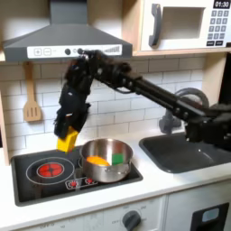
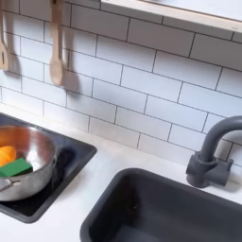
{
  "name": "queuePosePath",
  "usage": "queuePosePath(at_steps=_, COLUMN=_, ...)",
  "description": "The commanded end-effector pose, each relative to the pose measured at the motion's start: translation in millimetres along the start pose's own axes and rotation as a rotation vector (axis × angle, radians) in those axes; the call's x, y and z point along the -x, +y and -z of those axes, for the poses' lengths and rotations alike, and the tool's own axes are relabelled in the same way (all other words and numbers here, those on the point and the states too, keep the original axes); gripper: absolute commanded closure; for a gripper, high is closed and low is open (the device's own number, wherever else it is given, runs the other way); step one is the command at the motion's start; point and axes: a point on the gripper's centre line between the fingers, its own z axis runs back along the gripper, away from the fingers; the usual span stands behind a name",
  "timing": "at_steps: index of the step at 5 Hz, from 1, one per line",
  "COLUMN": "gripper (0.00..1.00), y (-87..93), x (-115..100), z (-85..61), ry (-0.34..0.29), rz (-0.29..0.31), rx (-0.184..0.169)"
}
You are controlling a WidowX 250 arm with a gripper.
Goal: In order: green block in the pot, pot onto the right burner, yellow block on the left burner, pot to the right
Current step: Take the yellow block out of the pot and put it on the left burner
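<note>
Green block [image 2: 15,167] sits in the pot [image 2: 43,151]; gripper [image 1: 66,135] lifts yellow block [image 1: 65,143].

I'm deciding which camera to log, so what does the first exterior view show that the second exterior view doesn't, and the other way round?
First exterior view: the gripper shut on the yellow block, lifted above the stove between the red left burner and the pot; also the range hood and microwave.

Second exterior view: a close look at the faucet base and sink basin, plus two hanging wooden utensils.

Both exterior views: the pot holding the green block beside an orange piece, and the white tiled wall.
</note>
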Motion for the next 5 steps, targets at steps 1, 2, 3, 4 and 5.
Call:
queuePosePath(at_steps=1, gripper=1.0, y=5.0, x=-23.7, z=22.1, ry=0.002, rz=-0.03, rx=-0.023)
queuePosePath(at_steps=2, gripper=1.0, y=12.4, x=-23.9, z=27.0, ry=0.017, rz=-0.048, rx=-0.036)
queuePosePath(at_steps=3, gripper=1.0, y=18.7, x=-18.2, z=29.1, ry=0.041, rz=-0.065, rx=-0.033)
queuePosePath(at_steps=4, gripper=1.0, y=18.3, x=-17.4, z=28.7, ry=0.045, rz=-0.052, rx=-0.036)
queuePosePath(at_steps=5, gripper=0.0, y=21.1, x=-16.8, z=27.4, ry=0.051, rz=-0.047, rx=-0.022)
